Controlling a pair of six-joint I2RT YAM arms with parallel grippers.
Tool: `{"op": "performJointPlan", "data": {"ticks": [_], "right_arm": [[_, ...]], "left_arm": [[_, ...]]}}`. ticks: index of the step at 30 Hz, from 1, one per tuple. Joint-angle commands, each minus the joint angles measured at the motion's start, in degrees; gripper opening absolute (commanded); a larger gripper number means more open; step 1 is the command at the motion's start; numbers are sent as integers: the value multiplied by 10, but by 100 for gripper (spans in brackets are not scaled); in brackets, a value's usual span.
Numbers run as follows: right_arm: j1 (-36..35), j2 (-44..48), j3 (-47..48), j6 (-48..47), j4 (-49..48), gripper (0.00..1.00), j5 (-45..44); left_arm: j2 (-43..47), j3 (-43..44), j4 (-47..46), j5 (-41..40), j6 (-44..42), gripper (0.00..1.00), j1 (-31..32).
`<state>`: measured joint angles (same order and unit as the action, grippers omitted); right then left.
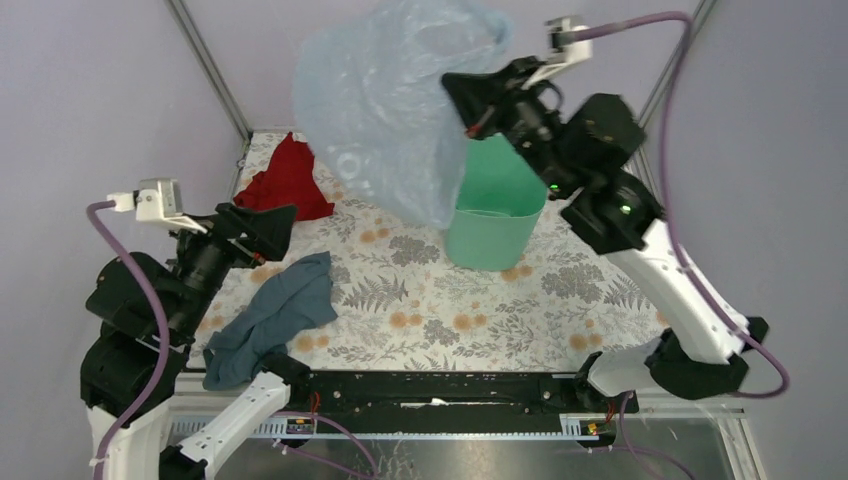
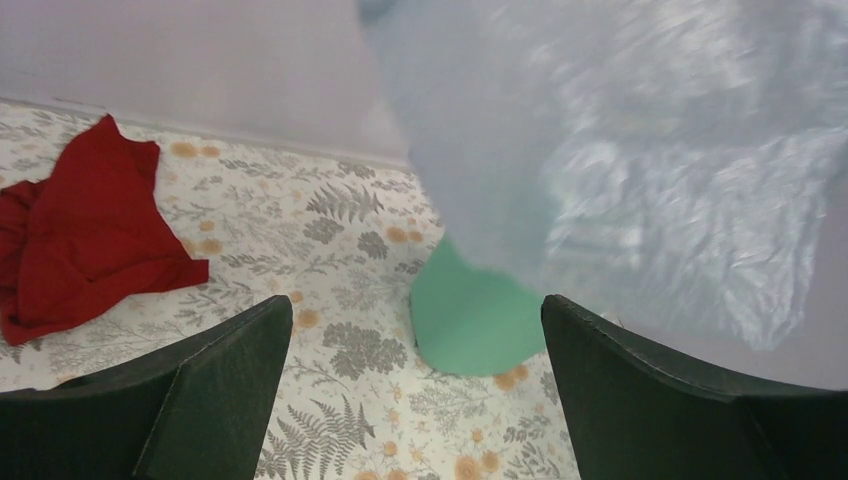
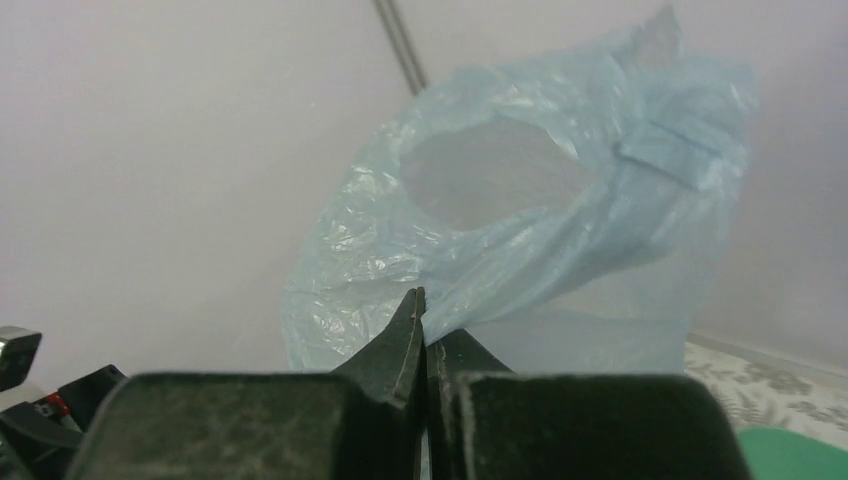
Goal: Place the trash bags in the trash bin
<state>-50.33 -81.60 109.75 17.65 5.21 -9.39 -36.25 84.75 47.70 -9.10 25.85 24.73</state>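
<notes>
Step in hand: carry the bag over the bin. The right jaws are pressed together, pinching a fold of the trash bag [image 1: 385, 110], which hangs ballooned beside them, clear of the counter [image 1: 420, 310]. The trash bin [image 1: 495, 215] stands just below these jaws. The left jaws are spread and empty, with the bin ahead of them. Next move: lower the film into the bin mouth. It is bulky, so it will likely need stuffing.

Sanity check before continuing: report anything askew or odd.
The trash bag billows in mid-air, pinched by the right gripper, jaws shut, mostly outside the trash bin. A red cloth and grey-blue cloth lie crumpled nearby.
</notes>
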Motion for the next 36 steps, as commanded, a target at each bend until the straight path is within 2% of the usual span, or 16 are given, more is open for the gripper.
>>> {"op": "performJointPlan", "data": {"ticks": [1, 7, 12, 15, 18, 22, 28, 32, 36], "right_arm": [[36, 55, -42, -32, 74, 0, -25], [71, 91, -106, -118, 115, 0, -107], [83, 143, -193, -106, 105, 0, -111], [85, 158, -222, -84, 105, 0, -65], [85, 144, -199, -75, 130, 0, -13], [85, 134, -112, -77, 190, 0, -19], [85, 91, 33, -65, 324, 0, -15], [85, 116, 20, -60, 330, 0, -55], [85, 145, -36, -80, 299, 0, -122]], "left_arm": [[-25, -22, -52, 57, 10, 99, 1], [-55, -42, -98, 137, 43, 99, 0], [-80, -54, -152, 181, 73, 99, 1], [-104, -61, -200, 217, 91, 99, 0], [-130, -84, -252, 251, 118, 99, 1], [-162, -96, -296, 258, 134, 99, 9], [-231, -18, -308, 222, 100, 99, 35], [-267, 23, -333, 204, 94, 99, 40], [-292, 42, -365, 189, 94, 99, 41]]}}
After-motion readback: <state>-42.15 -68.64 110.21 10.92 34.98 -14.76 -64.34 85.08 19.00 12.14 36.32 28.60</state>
